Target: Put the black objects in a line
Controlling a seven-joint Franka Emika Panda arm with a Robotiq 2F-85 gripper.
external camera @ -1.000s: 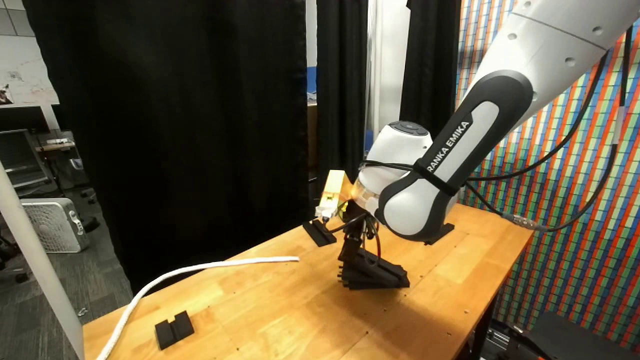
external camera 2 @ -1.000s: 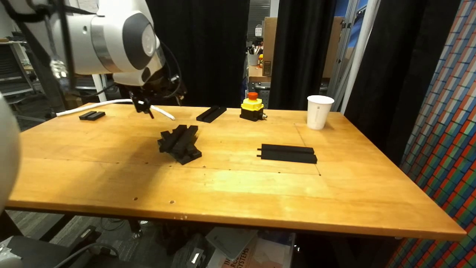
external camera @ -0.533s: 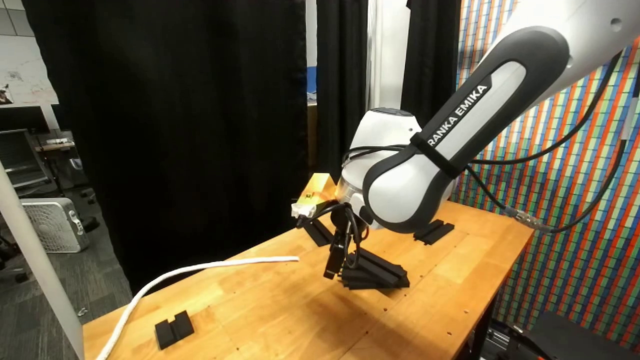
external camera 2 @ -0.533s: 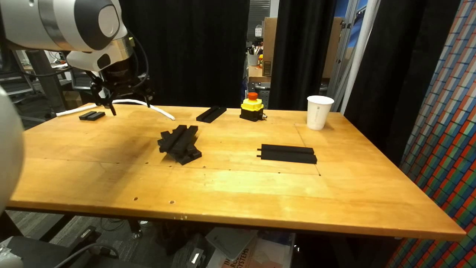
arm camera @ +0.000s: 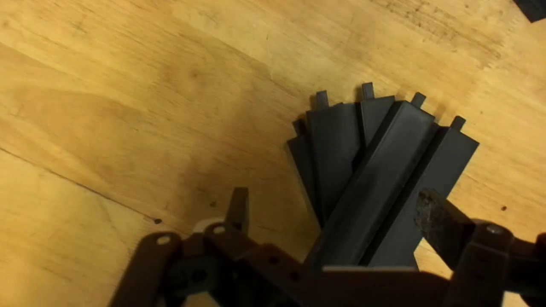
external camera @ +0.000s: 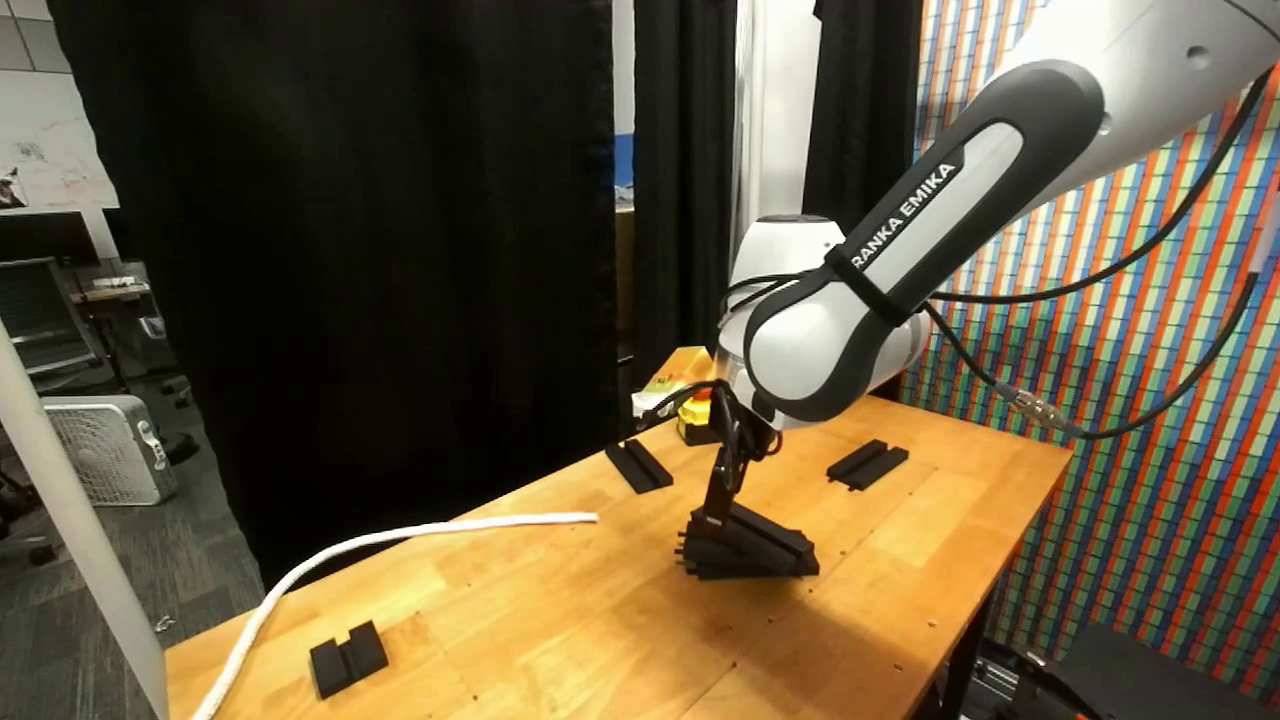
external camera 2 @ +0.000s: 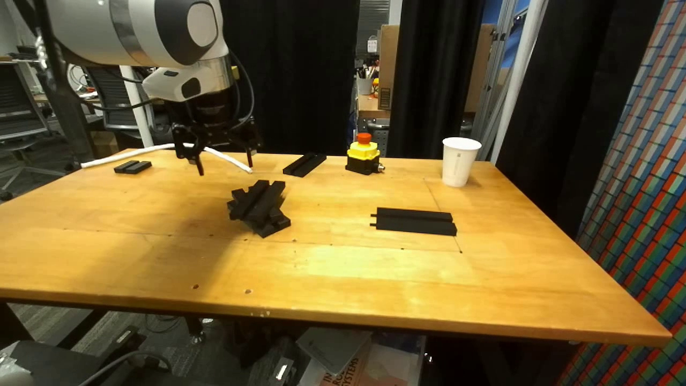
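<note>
My jaws stand spread, empty. No line yet: bars [arm camera: 377,179] piled askew, three others [external camera 2: 416,225] scattered. Aligning remains.

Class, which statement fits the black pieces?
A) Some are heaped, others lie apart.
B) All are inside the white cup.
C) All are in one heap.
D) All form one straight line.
A: an exterior view shows a heap of crossed pieces, with one black piece in front of the white cup and another piece near the red button.
</note>
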